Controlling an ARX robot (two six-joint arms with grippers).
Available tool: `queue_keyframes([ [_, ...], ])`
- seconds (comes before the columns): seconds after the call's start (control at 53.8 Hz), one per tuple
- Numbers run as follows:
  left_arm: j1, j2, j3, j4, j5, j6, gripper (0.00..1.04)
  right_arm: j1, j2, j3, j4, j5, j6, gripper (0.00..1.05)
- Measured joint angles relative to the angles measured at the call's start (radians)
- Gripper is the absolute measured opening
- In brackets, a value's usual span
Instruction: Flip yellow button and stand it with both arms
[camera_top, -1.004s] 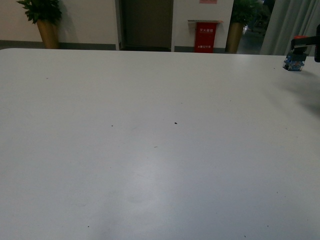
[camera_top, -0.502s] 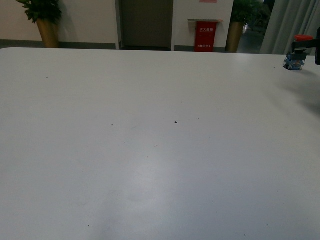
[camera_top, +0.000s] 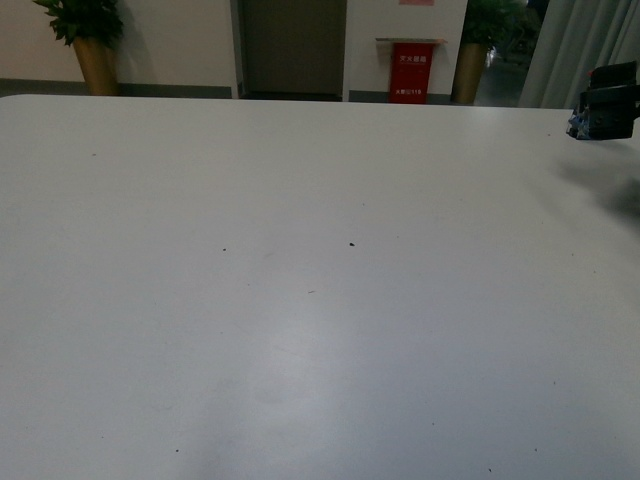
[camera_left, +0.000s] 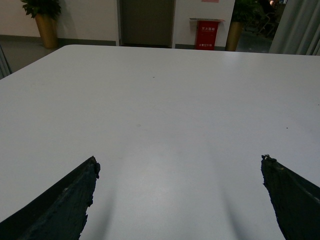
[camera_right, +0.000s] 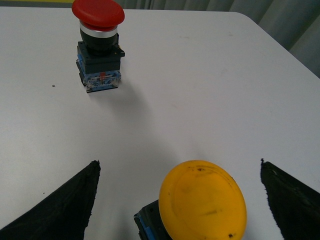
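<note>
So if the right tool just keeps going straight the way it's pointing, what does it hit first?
Most likely the yellow button, which sits between the open fingers of the right tool, close in. The red-capped switch stands farther ahead and off to one side. Exact depth is hard to judge.

- The left gripper (camera_left: 180, 200) shows two matte black fingers (camera_left: 60, 205), wedge-shaped, with rough, chipped edges near the tips.
- The right gripper (camera_right: 177, 200) has the same matte black wedge-shaped fingers (camera_right: 62, 205), their surface slightly grainy.
- In the front view, a blocky black arm part (camera_top: 612, 95) shows at the table's far right edge.
</note>
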Motion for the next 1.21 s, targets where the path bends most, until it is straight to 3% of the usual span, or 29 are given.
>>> queue_keyframes([
  [0.037, 0.000, 0.000, 0.000, 0.000, 0.000, 0.000, 0.98, 0.000, 0.000, 0.000, 0.000, 0.003, 0.001, 0.99],
  [0.855, 0.000, 0.000, 0.000, 0.000, 0.000, 0.000, 0.98, 0.012, -0.130, -0.037, -0.098, -0.009, 0.063, 0.97],
  [1.097, 0.000, 0.000, 0.000, 0.000, 0.000, 0.000, 0.98, 0.027, -0.291, -0.098, -0.149, -0.088, 0.090, 0.97],
  [1.208, 0.000, 0.000, 0.000, 0.000, 0.000, 0.000, 0.98, 0.037, -0.404, -0.155, -0.182, -0.188, 0.119, 0.97],
])
